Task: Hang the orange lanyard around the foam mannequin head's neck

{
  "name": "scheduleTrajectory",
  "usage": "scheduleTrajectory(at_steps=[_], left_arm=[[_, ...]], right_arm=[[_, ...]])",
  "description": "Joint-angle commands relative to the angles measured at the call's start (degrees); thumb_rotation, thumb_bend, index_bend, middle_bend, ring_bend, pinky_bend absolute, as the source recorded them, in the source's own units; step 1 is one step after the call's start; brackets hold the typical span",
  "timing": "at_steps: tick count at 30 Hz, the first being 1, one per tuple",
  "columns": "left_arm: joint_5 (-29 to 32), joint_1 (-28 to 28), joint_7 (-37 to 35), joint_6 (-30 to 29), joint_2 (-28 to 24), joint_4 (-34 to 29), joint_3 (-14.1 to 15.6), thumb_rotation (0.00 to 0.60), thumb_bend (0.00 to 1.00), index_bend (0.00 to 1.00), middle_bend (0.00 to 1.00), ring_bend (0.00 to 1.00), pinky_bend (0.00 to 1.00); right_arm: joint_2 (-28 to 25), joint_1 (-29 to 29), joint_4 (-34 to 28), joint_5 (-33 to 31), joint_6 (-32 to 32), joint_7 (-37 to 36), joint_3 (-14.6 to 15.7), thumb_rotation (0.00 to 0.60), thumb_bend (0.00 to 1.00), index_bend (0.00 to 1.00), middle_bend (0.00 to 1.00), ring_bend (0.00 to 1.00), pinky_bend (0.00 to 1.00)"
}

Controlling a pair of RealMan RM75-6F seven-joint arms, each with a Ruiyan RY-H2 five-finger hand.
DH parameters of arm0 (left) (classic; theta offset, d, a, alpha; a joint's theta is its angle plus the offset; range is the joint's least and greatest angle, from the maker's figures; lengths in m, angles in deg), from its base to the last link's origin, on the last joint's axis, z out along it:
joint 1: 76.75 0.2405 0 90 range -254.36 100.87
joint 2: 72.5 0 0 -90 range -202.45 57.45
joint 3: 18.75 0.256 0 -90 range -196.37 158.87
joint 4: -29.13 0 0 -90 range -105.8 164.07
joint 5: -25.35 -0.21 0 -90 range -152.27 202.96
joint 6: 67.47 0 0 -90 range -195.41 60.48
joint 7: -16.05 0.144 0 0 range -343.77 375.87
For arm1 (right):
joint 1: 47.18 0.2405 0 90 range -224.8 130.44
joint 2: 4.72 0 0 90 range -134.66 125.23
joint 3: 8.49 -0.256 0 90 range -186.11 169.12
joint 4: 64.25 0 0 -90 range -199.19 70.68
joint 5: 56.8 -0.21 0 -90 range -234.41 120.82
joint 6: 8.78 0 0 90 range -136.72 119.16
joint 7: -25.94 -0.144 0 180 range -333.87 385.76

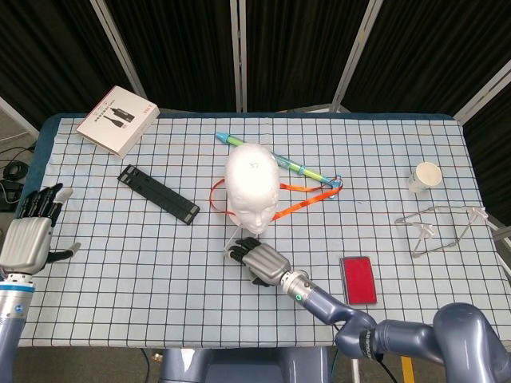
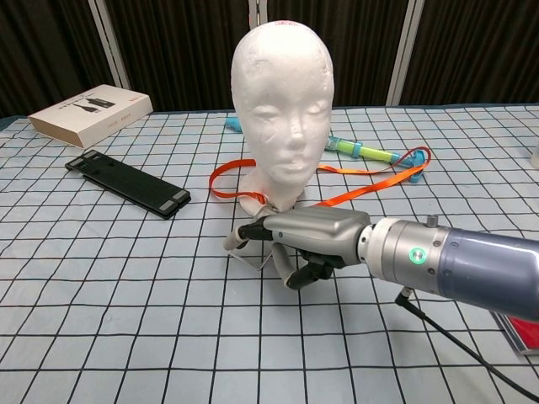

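The soft, light orange lanyard (image 2: 354, 192) loops behind the foam head (image 2: 282, 101); the right hand (image 2: 307, 236), fingers partly curled, is on its clear badge holder.

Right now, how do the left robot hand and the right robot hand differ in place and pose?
The left robot hand is at the table's left edge, fingers pointing up, apart and holding nothing. The right robot hand lies low over the checkered cloth, just in front of the foam head, fingers partly curled on the clear badge holder at its base. The left is far from the orange lanyard; the right is beside it. Both look alike in build.
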State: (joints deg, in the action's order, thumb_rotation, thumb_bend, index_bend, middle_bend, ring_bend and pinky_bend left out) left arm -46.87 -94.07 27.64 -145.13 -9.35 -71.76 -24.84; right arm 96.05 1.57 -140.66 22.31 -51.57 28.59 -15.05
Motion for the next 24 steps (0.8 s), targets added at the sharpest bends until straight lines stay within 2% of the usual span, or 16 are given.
scheduleTrajectory(at_steps=[1,9,24], left_arm=[[0.0,0.0,-0.2,0.2,-0.1,0.1,-0.1,0.6,0.2,0.0,0.0,0.0,0.0],[-0.1,0.2,-0.8,0.5,-0.2,0.2,-0.4,0.6,0.2,0.0,0.0,0.0,0.0],[-0.4,0.4,-1.0,1.0,-0.3,0.1,-0.6,0.6,0.2,0.0,0.0,0.0,0.0]], right_arm=[[1.1,0.4,1.4,-1.0,0.5,1.1,-0.2,0.6,1.0,0.17,0.14,0.08,0.11],[1.1,0.7,1.3,-0.2,1.0,2.0,1.2,0.6,1.0,0.17,0.14,0.08,0.12],[-2.6,0.7,-4.9,4.0,1.4,1.9,5.2,0.6,1.0,0.17,0.14,0.08,0.12]])
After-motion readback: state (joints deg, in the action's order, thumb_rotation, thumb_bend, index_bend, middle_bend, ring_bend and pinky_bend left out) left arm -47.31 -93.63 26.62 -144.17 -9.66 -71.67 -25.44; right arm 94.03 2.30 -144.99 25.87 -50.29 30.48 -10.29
